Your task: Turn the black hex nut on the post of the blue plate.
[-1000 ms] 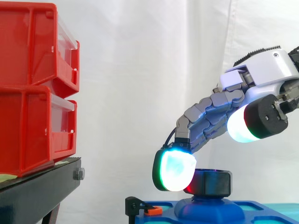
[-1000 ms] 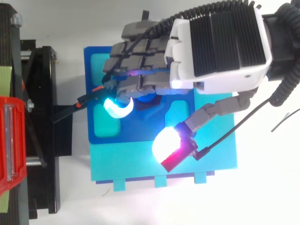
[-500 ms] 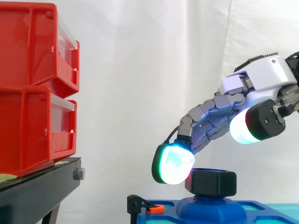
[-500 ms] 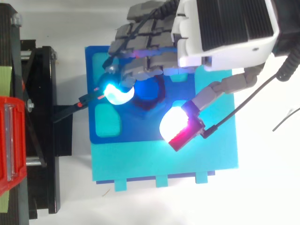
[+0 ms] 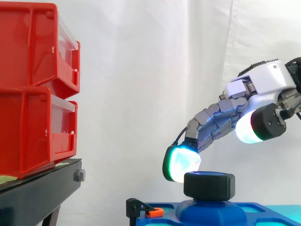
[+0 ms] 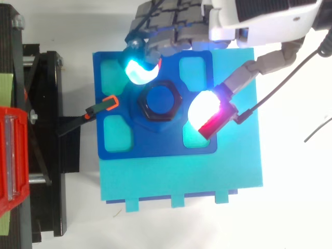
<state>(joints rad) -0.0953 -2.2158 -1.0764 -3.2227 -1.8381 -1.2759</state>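
While the hand (image 5: 265, 82) hangs spread — black hex nut (image 5: 209, 185), seemingly untouched, on blue post (image 6: 158, 98).

The black hex nut (image 6: 158, 101) sits level on the raised post at the blue plate's (image 6: 155, 148) centre.

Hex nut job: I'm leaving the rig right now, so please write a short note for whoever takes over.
Robot hand: open, holding nothing, its pads either side of the nut, no grip.
Nut: seated on the post at the middle of the blue plate.
Done: hand is at the nut.
Left: close on the nut and turn it; turns so far cannot be told.
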